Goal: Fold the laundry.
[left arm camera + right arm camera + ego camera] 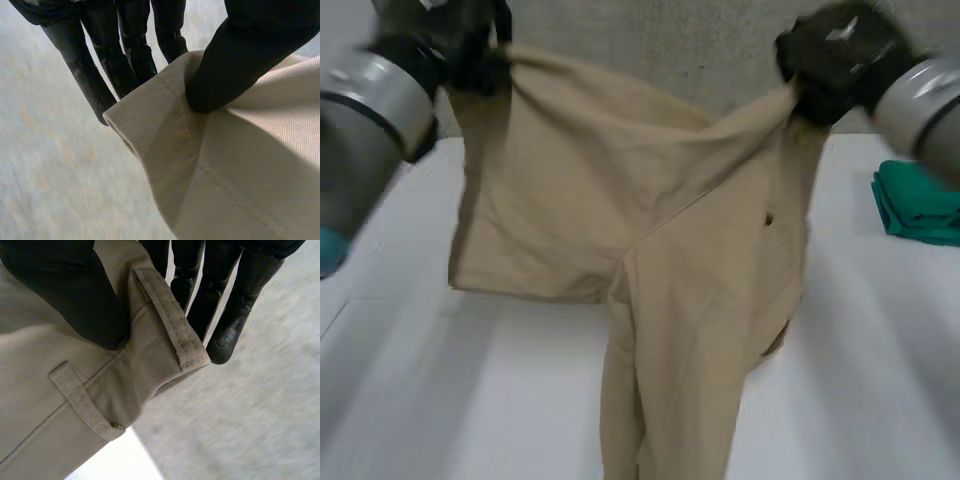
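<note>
A pair of beige trousers (650, 270) hangs in the air above the white table (470, 400), held up by both hands. My left hand (470, 45) pinches one upper corner; in the left wrist view its thumb (235, 65) presses the hemmed cloth edge (165, 130) against the fingers (100, 65). My right hand (835, 55) grips the other upper corner at the waistband; in the right wrist view the thumb (65, 290) clamps the waistband with its belt loops (170, 315) against the fingers (230, 300). The cloth sags between the hands, and one leg droops down toward the table's near edge.
A folded green garment (918, 203) lies on the table at the right. A grey wall (650, 40) stands behind the table. Bare white tabletop spreads to the left and right of the hanging trousers.
</note>
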